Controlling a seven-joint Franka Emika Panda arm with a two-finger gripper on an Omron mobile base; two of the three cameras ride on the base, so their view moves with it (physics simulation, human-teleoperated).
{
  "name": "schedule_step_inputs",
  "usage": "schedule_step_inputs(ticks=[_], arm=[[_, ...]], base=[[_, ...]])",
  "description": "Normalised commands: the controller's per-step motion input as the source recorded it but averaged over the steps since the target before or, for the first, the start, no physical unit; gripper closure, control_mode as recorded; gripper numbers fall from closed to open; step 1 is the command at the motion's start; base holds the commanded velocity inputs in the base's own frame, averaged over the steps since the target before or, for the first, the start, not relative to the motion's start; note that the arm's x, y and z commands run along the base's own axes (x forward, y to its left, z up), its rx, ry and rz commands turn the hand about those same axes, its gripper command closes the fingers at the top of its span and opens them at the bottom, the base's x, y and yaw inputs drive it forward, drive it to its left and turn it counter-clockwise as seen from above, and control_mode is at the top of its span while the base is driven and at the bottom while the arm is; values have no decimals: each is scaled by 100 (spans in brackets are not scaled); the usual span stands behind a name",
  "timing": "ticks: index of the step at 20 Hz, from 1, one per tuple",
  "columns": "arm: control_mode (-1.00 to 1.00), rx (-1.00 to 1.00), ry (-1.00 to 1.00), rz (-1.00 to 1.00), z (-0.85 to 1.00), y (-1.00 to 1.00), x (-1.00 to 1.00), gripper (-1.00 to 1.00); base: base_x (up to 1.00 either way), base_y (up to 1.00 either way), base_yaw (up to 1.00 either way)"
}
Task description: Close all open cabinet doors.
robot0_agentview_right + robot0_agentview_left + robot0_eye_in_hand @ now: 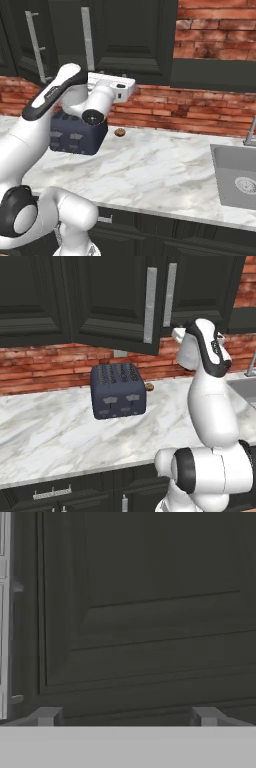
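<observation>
Hand view: cabinet door (150, 612) straight ahead of fingers (47, 716), handle (5, 637) upright at left; fingers spread wide, empty.

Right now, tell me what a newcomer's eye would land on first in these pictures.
First, the white arm with dark joints rising in front of the counter, its hand held close to a matte-black wall-cabinet door with a recessed panel. Next, the neighbouring black door with a long silver bar handle, swung out ajar over the white marble countertop. Below it stands a boxy dark-blue toaster against the red brick wall.
</observation>
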Motion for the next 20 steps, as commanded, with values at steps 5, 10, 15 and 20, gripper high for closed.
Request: schedule_step_inputs(ticks=[5, 10, 15, 20], arm=[[-100, -1, 14, -5, 35, -3, -100, -100], [-100, 0, 23, -10, 58, 0, -96, -100], [-100, 0, 29, -12, 55, 0, -92, -100], [-100, -1, 29, -10, 47, 0, -89, -100]], base=[[0, 0, 0], [0, 0, 0], [0, 0, 0], [0, 0, 0]])
